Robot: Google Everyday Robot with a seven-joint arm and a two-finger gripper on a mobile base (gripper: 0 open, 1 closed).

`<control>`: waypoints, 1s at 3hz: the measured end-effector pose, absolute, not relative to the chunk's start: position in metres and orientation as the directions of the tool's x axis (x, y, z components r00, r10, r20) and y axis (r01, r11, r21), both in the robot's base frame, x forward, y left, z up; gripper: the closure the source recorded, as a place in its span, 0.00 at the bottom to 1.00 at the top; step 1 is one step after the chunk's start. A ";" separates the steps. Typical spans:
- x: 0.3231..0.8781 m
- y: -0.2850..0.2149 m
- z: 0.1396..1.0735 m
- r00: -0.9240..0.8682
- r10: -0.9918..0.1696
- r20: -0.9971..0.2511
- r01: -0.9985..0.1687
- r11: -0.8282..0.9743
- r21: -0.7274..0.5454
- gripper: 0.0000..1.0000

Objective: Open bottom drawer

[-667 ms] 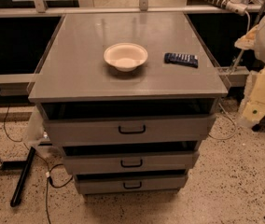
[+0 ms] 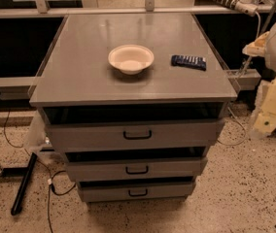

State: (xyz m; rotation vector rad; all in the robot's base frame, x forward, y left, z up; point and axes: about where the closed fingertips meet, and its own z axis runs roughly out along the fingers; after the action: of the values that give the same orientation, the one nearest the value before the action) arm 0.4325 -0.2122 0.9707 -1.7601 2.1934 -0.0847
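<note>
The grey cabinet has three drawers stacked at its front. The bottom drawer [image 2: 137, 191] is the narrowest and lowest, with a small black loop handle [image 2: 138, 193] at its centre. It stands slightly out, with a dark gap above its front. The mid-width drawer [image 2: 137, 169] and the widest top drawer [image 2: 137, 135] sit above it. My gripper [image 2: 270, 111] hangs on the cream-coloured arm at the right edge, beside the cabinet's right side. It is higher than the bottom drawer, far to its right, and touches nothing.
A white bowl [image 2: 130, 58] and a dark blue packet [image 2: 189, 61] lie on the cabinet top [image 2: 79, 76]. Black cables [image 2: 50, 188] and a black bar [image 2: 24, 183] lie on the speckled floor to the left. Metal rails run behind the cabinet.
</note>
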 end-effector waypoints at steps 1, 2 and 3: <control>0.417 -0.203 0.937 -0.113 -0.962 -0.247 -0.957 0.172 -0.232 0.00; 0.401 -0.198 0.874 -0.052 -0.946 -0.321 -0.971 0.123 -0.205 0.00; 0.393 -0.192 0.810 -0.040 -0.921 -0.388 -0.971 0.127 -0.201 0.00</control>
State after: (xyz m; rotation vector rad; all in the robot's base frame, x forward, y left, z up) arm 0.3929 -0.1921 0.8097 -1.8230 1.9920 0.1612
